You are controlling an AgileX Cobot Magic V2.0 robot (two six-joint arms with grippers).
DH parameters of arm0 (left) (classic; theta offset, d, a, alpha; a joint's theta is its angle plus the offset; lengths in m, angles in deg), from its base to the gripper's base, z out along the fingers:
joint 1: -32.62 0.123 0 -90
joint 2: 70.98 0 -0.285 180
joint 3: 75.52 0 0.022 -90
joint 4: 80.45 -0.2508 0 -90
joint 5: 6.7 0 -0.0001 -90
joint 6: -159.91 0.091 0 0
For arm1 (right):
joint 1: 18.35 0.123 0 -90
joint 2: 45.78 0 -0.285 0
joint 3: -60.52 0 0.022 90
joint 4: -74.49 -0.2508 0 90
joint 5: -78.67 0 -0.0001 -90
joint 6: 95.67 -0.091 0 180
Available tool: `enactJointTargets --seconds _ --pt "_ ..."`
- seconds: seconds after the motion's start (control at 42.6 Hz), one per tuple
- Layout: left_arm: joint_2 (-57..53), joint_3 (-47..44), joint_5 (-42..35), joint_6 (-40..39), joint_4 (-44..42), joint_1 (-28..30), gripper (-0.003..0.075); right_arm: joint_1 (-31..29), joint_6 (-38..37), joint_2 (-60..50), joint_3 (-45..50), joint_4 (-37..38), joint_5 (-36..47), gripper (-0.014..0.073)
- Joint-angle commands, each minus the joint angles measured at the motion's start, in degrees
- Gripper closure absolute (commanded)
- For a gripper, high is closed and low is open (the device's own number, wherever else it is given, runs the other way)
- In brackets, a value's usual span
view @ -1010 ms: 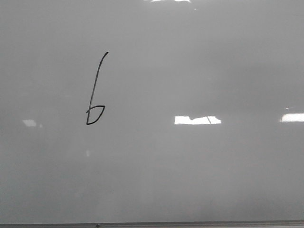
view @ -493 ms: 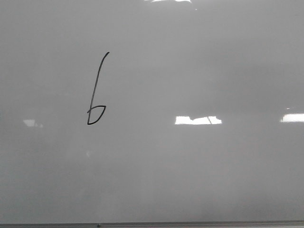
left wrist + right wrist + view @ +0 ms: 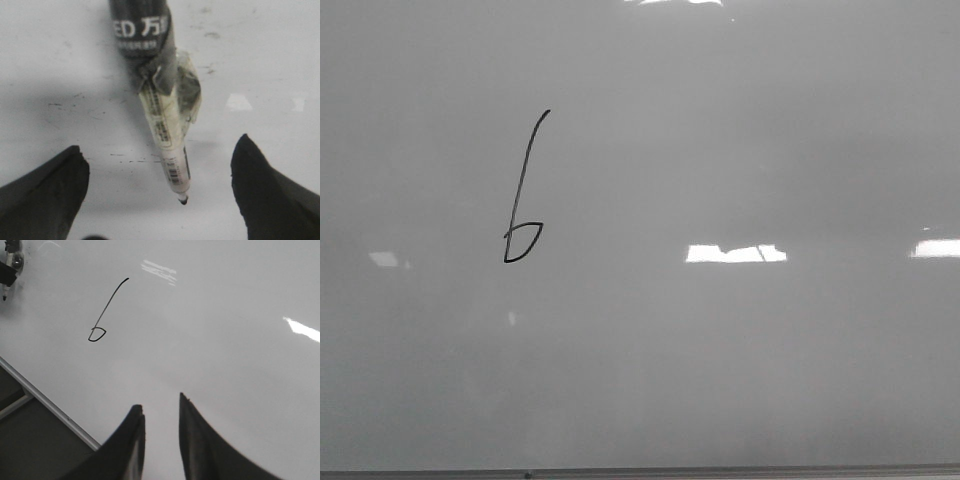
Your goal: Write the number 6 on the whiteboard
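The number 6 [image 3: 523,180] is a thin black stroke on the whiteboard [image 3: 740,150], left of centre, and also shows in the right wrist view [image 3: 108,306]. No arm shows in the front view. My left gripper [image 3: 160,141] is open, its fingers wide apart. A taped marker [image 3: 167,145] hangs from a black holder between them, its black tip [image 3: 183,200] close over the whiteboard [image 3: 260,60]. My right gripper [image 3: 159,401] is empty, its jaws nearly together with a narrow gap, over the whiteboard [image 3: 225,365] to the right of the 6.
A thin metal edge strip [image 3: 720,471] runs along the board's near side, and also shows in the right wrist view [image 3: 50,407] with dark floor beyond. Bright glare patches [image 3: 735,253] lie on the board. Faint old marker smudges [image 3: 130,155] show near the marker.
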Motion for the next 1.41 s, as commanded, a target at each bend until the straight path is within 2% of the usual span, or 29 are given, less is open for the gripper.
enactJointTargets --seconds 0.0,0.047,0.117,0.258,0.54,0.752,0.939,1.386 --pt "-6.2 1.5 0.0 -0.4 0.7 -0.3 0.0169 -0.4 -0.2 0.0 -1.5 -1.4 4.5 0.0394" --pt "-9.4 1.3 1.4 -0.4 0.7 -0.5 0.0195 -0.4 -0.3 0.0 -1.5 -1.6 4.9 0.0402" --pt "-14.6 0.9 2.2 0.3 0.7 -1.5 0.0248 -0.4 -0.4 0.0 -1.5 -2.3 5.3 0.0462" --pt "-25.4 -1.8 0.2 4.9 0.7 -6.2 0.0375 -0.4 -2.5 0.0 -1.4 -2.9 7.2 0.0669" --pt "-43.1 -12.4 -4.7 5.1 0.7 -15.6 0.0731 -0.4 -8.2 -2.4 0.3 -2.9 9.6 0.0655" --pt "-55.2 -17.1 -5.3 5.1 2.2 -20.2 0.0741 -0.4 -8.6 -14.7 8.1 -2.9 11.8 0.0655" --pt "-61.3 -17.1 -2.0 5.1 2.4 -21.3 0.0741 -0.4 -8.6 -24.6 12.5 -2.9 13.0 0.0655" --pt "-62.1 -17.1 -1.7 5.1 2.4 -21.3 0.0741 -0.4 -8.6 -26.6 12.5 -2.9 13.2 0.0655"
